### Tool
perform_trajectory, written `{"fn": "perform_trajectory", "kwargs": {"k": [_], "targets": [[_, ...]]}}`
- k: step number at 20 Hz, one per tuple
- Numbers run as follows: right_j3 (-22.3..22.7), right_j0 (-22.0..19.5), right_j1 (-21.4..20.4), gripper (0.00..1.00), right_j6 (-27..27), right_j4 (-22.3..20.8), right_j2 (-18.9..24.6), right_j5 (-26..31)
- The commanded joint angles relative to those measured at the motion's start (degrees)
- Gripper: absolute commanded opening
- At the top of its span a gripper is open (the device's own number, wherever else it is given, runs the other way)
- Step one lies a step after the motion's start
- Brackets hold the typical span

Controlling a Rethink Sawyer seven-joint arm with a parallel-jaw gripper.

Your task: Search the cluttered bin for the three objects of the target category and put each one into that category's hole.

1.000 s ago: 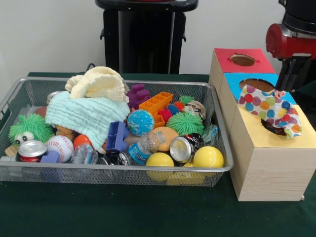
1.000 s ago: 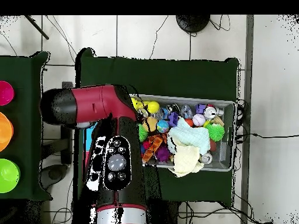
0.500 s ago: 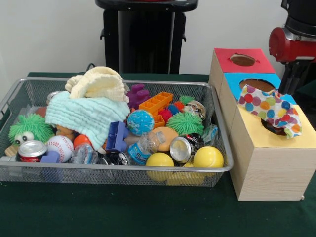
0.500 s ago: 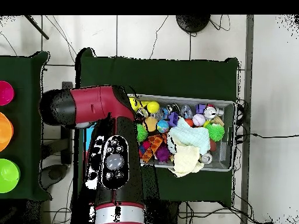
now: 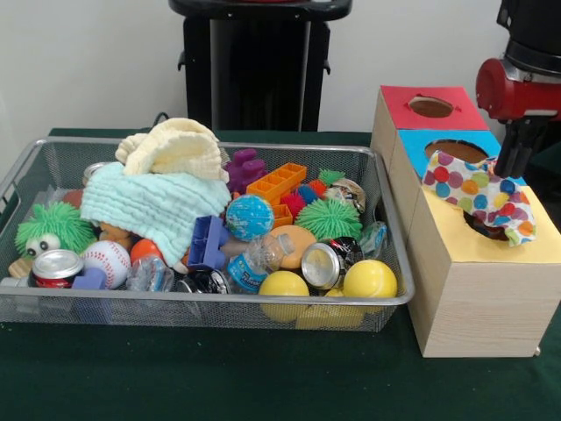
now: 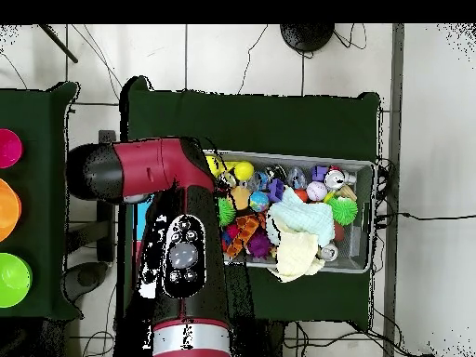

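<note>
I see the arm [image 5: 526,79] hanging at the right edge of the front view, above the wooden box [image 5: 473,289] that stands just beside the wire bin [image 5: 386,219] on the green bench [image 5: 219,377]. The hand [image 5: 517,149] shows as dark parts just above the spotted cloth [image 5: 480,193], and I cannot tell whether it is clenched or released, nor whether it touches the cloth. That cloth lies draped over the box top, partly across the blue panel's hole [image 5: 460,151] and partly into the yellow panel's hole [image 5: 491,230]; the red panel's hole [image 5: 431,106] behind them is uncovered. In the bin, a pale green cloth [image 5: 153,206] lies on the heap with a cream cloth [image 5: 171,149] bunched on top of it at the back. Around them I make out a baseball [image 5: 107,261], a soda can [image 5: 58,267], a blue globe ball [image 5: 250,217], two yellow balls [image 5: 282,285] at the front wall and a fuzzy green toy [image 5: 54,230]. From overhead, the arm [image 6: 181,251] covers the box and the bin's [image 6: 364,216] left end.
</note>
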Motion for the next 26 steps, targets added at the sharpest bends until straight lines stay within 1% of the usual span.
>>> {"fn": "perform_trajectory", "kwargs": {"k": [1,7,14,20,26], "targets": [[5.81,-0.31,3.71,0.0,11.08,-0.25,0.6,-4.3],[7.59,-0.21,3.41,0.0,10.86,-0.13,0.34,-5.33],[12.09,-1.29,1.81,0.0,9.01,-0.55,0.67,-8.26],[15.51,-1.78,0.15,0.0,7.51,0.09,1.81,-8.5],[16.05,-0.8,0.21,0.0,8.62,-0.1,1.27,-9.96]]}}
